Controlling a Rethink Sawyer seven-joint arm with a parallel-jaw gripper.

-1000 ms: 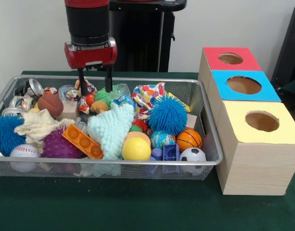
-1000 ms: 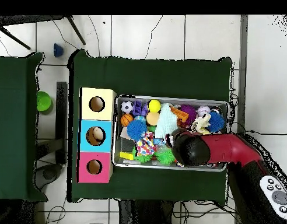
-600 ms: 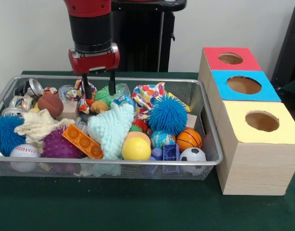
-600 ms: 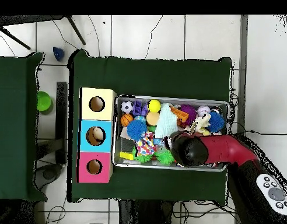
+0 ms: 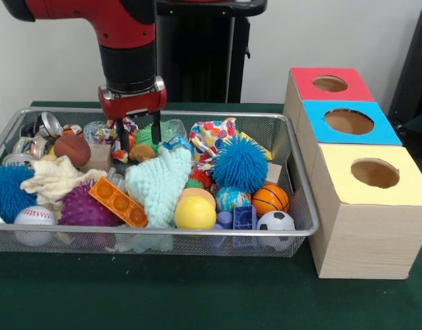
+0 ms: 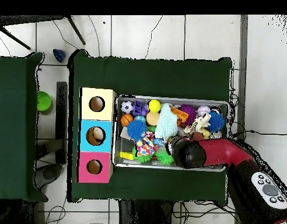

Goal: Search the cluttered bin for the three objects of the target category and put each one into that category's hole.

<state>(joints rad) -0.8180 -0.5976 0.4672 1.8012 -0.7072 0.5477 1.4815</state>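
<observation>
Bin (image 5: pixel 197 232): one wire basket on the green table (image 5: pixel 197 295), packed full. The frames don't show which category is the target.

Counts, front view:
- 3 sorting boxes in a row just beside the bin, one hole each: red box (image 5: pixel 348 93), blue box (image 5: pixel 379 130), yellow box (image 5: pixel 410 189).
- 4 spiky balls: blue spiky ball (image 5: pixel 239 163) mid-bin, second blue one (image 5: pixel 6 191) at the left end, purple spiky ball (image 5: pixel 84 206), green spiky ball (image 5: pixel 148 135).
- Smooth balls, at least 7 clear: baseball (image 5: pixel 34 216), yellow ball (image 5: pixel 194 212), basketball (image 5: pixel 270 199), multicoloured ball beside it, soccer ball (image 5: pixel 275 221), brown ball (image 5: pixel 72 148), small orange ball (image 5: pixel 141 152).
- 3 cloth pieces: cream cloth (image 5: pixel 56 179), mint knit (image 5: pixel 159 182), polka-dot fabric (image 5: pixel 211 134).
- 1 orange brick plate (image 5: pixel 118 201), 2 blue bricks (image 5: pixel 244 216).
- Cans (image 5: pixel 46 125) piled in the far left corner; exact number unclear.

Gripper (image 5: pixel 139 132): down inside the bin at its far side, left of middle, fingers spread, nothing pinched. Small orange ball sits just below the gap between them; can't tell whether it touches. Green spiky ball is at one finger, a multicoloured toy (image 5: pixel 119 146) at the other.

Obstructions: mint knit drapes over the mid-bin items; cream cloth covers part of the left pile. Overhead, the arm (image 6: pixel 198 153) hides the gripper and the bin contents under it.
</observation>
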